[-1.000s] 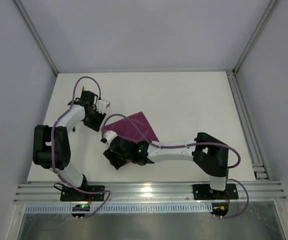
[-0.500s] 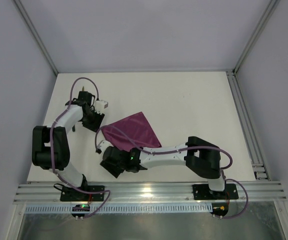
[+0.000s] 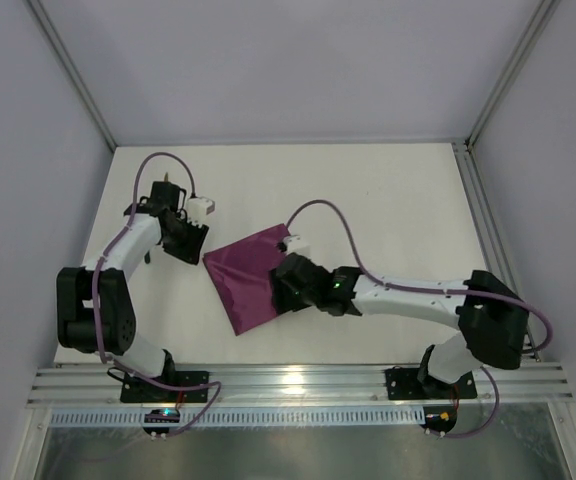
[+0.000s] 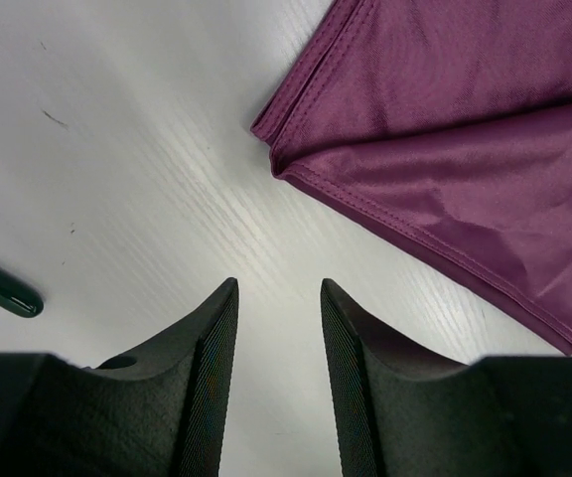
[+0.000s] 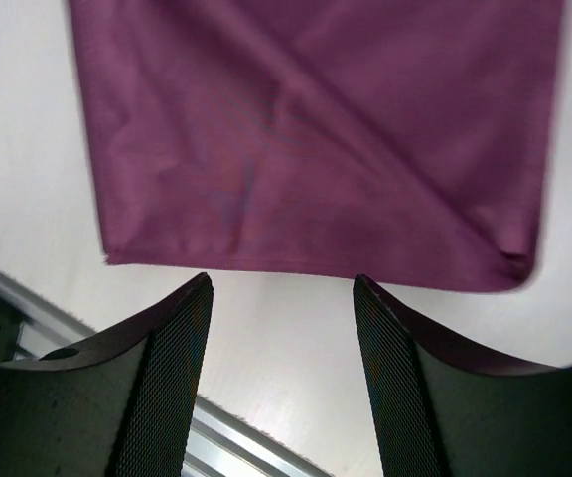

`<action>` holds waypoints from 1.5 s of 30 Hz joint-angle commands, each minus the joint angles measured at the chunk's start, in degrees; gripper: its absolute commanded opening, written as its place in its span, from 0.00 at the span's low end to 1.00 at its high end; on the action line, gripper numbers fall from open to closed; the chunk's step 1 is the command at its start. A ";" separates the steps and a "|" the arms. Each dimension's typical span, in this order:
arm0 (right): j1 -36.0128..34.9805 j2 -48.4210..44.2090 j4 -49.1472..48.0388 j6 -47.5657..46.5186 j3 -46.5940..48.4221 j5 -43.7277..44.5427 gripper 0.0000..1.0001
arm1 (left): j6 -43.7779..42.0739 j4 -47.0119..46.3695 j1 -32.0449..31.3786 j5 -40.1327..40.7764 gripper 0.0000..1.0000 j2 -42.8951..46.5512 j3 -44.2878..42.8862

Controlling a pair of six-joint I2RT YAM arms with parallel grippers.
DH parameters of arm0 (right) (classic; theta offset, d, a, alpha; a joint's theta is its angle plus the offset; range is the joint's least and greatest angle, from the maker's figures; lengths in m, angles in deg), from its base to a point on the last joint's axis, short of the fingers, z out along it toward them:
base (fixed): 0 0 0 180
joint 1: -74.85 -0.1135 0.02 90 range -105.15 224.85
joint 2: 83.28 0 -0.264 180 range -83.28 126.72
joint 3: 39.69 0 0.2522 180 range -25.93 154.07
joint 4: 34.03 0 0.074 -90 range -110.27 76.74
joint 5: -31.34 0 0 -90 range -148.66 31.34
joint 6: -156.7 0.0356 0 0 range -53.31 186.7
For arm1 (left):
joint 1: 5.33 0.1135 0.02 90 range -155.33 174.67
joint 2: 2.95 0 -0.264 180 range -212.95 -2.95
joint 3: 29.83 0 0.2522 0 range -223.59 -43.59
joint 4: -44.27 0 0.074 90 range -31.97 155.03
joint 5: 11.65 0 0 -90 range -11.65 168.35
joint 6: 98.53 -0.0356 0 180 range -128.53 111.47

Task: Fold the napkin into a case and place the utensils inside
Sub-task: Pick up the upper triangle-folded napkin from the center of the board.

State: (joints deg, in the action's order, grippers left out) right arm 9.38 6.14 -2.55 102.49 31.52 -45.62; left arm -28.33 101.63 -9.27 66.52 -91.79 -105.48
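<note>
**Both end effectors open and empty beside the folded napkin**

The napkin (image 3: 251, 282) is lying flat on the white desk (image 3: 388, 200), a little left of centre and turned at a slant. It is lying doubled over on itself. In the left wrist view two hemmed layers are meeting at the corner nearest that arm. In the right wrist view a diagonal crease is running across the cloth.

The left end effector (image 4: 278, 288) is sitting over bare desk just beside the napkin's upper-left corner, not touching the cloth. Its jaws are standing partly apart with only the desk showing between them, so it is gripping nothing. At the left edge of that view, the rounded end of a dark green utensil handle (image 4: 6, 290) is resting on the desk, apart from the napkin. The rest of that utensil is falling outside the picture.

The right end effector (image 5: 281, 283) is reaching in from the right, over the napkin's right side in the top view. Its jaws are spread wide and holding nothing. Its own camera is showing the fingertips pointing at the napkin's near hem. A strip of the metal rail (image 5: 236, 437) at the desk's front edge is showing below them.
</note>
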 commanded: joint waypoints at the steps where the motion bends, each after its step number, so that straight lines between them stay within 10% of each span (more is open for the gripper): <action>1: 5.34 -9.15 -1.01 10.87 -8.92 1.38 0.63 | 0.89 0.35 0.34 -2.05 0.41 1.39 0.45; 10: 16.16 -20.87 -3.47 10.19 -21.59 -3.00 0.62 | -0.59 4.48 -3.51 -7.07 0.45 4.71 1.06; 26: 22.14 -23.42 -5.50 7.63 -25.19 -6.62 0.62 | -5.79 -1.75 -48.42 15.79 0.67 13.96 15.39; 45: 22.14 -22.28 -6.29 7.28 -25.28 -7.59 0.61 | -4.82 -7.90 -51.60 17.11 0.68 4.47 20.49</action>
State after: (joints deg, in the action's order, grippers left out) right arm 31.39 -16.15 -6.94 110.35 6.30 -52.90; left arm -33.09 98.74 -60.73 81.62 -85.01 -85.92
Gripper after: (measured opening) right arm 0.617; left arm 0.685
